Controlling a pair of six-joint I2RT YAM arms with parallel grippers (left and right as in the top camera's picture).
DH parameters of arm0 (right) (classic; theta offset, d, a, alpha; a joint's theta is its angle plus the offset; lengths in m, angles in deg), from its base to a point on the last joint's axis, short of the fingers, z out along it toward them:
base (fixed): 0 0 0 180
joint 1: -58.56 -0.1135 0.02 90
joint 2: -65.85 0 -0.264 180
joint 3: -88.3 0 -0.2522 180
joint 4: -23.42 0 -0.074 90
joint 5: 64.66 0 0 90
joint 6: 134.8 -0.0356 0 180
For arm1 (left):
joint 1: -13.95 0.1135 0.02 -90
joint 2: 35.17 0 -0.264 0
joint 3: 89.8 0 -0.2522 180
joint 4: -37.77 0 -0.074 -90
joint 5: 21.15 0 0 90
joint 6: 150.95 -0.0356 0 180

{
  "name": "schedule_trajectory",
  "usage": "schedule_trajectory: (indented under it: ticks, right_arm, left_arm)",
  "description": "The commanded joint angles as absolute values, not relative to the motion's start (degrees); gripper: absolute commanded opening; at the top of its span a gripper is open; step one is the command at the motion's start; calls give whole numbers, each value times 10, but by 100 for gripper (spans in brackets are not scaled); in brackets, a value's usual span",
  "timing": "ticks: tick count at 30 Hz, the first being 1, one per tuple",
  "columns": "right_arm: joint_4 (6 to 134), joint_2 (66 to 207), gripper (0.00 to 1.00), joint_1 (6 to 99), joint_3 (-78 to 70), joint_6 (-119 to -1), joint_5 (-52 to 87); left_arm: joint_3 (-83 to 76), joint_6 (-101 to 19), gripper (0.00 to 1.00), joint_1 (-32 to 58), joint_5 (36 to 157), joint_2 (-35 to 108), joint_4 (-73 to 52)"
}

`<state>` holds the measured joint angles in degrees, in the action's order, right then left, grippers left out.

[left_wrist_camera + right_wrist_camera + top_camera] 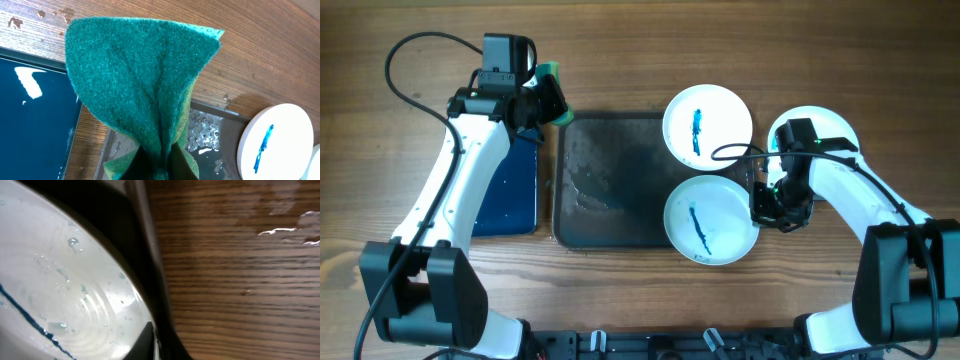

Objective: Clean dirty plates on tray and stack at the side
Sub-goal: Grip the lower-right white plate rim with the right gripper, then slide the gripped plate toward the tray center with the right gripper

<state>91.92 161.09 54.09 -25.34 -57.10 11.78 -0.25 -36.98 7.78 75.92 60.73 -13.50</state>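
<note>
Cloth first: the left gripper (550, 100) is clamped on a green cloth, pinched at its lower edge so that it fans out ahead of the fingers (it fills most of the left wrist view). That hand hangs above the far left corner of the tray (610, 170). The wet tray floor lies just beneath and to its right, and the smaller blue-bottomed tray (515, 190) lies below it on its left.

Across the table, the right gripper (770, 205) sits low at the tray's right edge, hard against the rim of the nearer plate (710, 220). In the right wrist view one dark finger (148, 341) overlaps that plate's wet, blue-streaked face, but I cannot tell whether the hand has actually closed on the rim. The farther plate (708, 125), also streaked blue, lies ahead and to the left of this hand, overhanging the tray's far right corner. A third plate (830, 122) rests on the tabletop (640, 50) just beyond the hand, partly hidden under the right arm.
</note>
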Motion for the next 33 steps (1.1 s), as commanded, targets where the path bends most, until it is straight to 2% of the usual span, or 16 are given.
schedule_trajectory:
  ticks: [1, 8, 15, 21, 28, 30, 31, 33]
  right_arm:
    - [919, 1604, 4, 532, -249, -572, 70]
    - [901, 1573, 4, 399, -196, -682, 62]
    - [827, 1584, 4, 256, -118, -878, 219]
    - [761, 1631, 4, 226, -111, -967, 248]
    - [712, 1699, 4, 226, -111, -952, 188]
    - [710, 1703, 12, 226, -111, -938, 178]
    - [708, 1703, 26, 226, -111, -925, 178]
    - [707, 1705, 34, 230, -107, -909, 178]
  left_arm:
    - [-11, -365, 4, 77, 752, 606, -133]
    - [-11, -365, 4, 77, 752, 606, -133]
    - [-11, -365, 4, 77, 752, 606, -132]
    - [-11, -365, 4, 77, 752, 606, -133]
    - [-11, -365, 4, 77, 752, 606, -133]
    - [-11, -365, 4, 77, 752, 606, -133]
    - [-11, -365, 4, 77, 752, 606, -137]
    - [-11, -365, 4, 77, 751, 606, -144]
